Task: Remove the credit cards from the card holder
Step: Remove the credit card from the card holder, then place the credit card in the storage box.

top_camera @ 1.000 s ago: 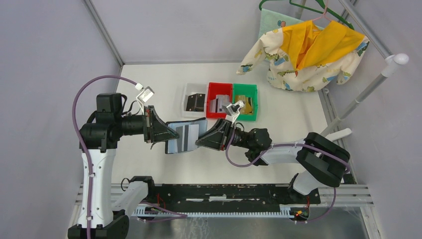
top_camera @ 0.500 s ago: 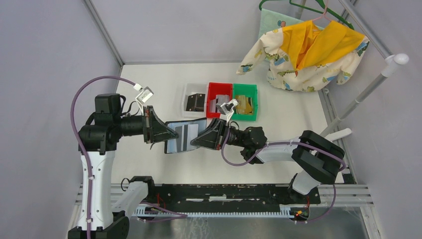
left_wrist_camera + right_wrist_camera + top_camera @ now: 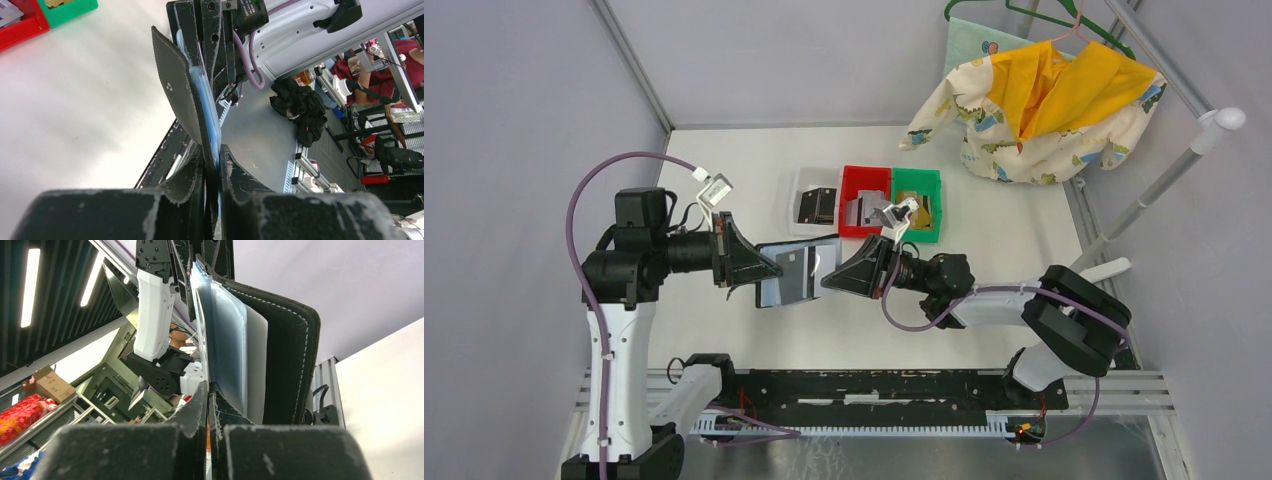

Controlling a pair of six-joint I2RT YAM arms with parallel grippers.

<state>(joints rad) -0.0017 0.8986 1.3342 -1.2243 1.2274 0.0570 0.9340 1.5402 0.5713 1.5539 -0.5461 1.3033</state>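
Card holder [image 3: 179,95] hangs open in the air above the middle of the white worktop [image 3: 724,180], held between the two arms. The left jaws are clamped tight on its left edge, with the black stitched cover and pale blue leaves pinched together between scuffed black fingers [image 3: 187,180]. The right jaws meet it from the right, pressed to a hairline on a thin leaf at its right edge. Whether that leaf is a card or only a clear sleeve cannot be told. From above, the blue-grey inside shows, with a grey card and a black-striped white card [image 3: 794,268] lying in it between the two sets of jaws. The cover is grainy, pale-stitched and round-cornered, with a small snap stud [image 3: 169,85]; the sleeves are glossy and see-through.

Bare worktop lies beneath and to the near side, as far as the black rail [image 3: 874,385]. Just beyond, on the far side, three small bins stand in a row — a white bin [image 3: 796,195], a red bin [image 3: 866,170] and a green bin [image 3: 917,173]. They hold a black card [image 3: 817,205], a silver-grey card [image 3: 859,210] and a tan-gold card [image 3: 921,208]. A patterned garment [image 3: 1044,110] hangs at far right.
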